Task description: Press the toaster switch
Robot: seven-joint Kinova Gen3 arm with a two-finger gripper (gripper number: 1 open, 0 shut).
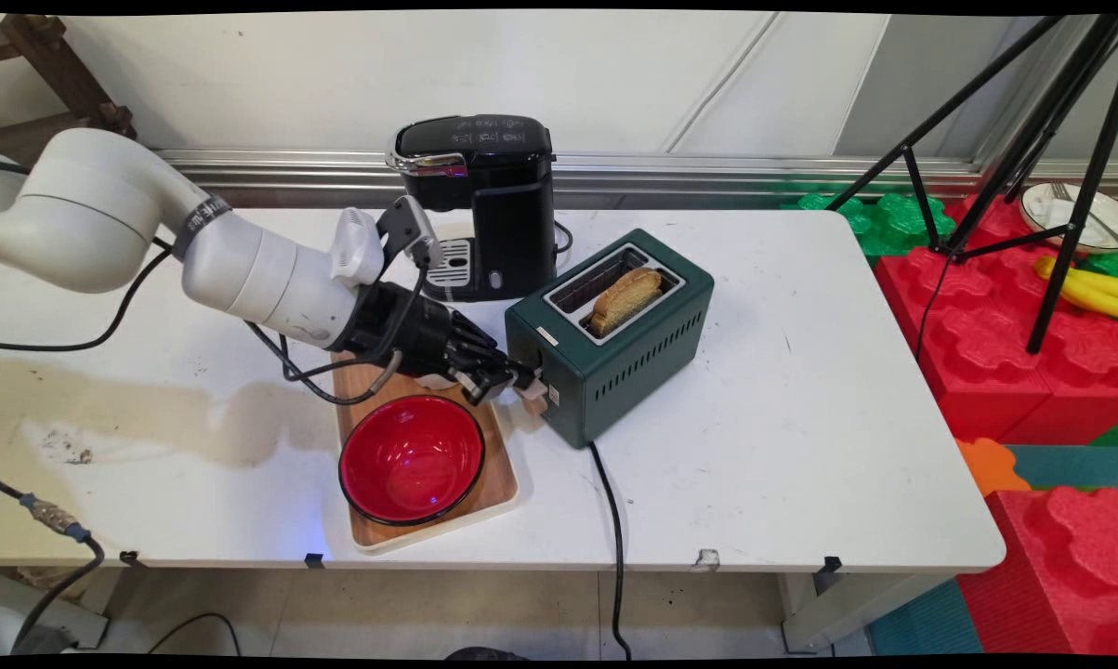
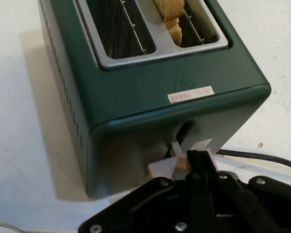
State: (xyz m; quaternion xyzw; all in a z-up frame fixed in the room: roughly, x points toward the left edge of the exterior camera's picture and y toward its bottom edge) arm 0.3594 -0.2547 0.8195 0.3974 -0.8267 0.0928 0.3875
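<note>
White table, pale wall behind

Little legible. Small pale sticker on top of the green toaster, near its lever end, below the slots in the hand view — red print, characters too blurred to read. Embossed triangle mark just above that sticker, contents not resolvable. Dark band round the white arm, left of the toaster — light lettering on it, unreadable. Black coffee machine behind the toaster: faint marks on its lid, not readable.
</note>
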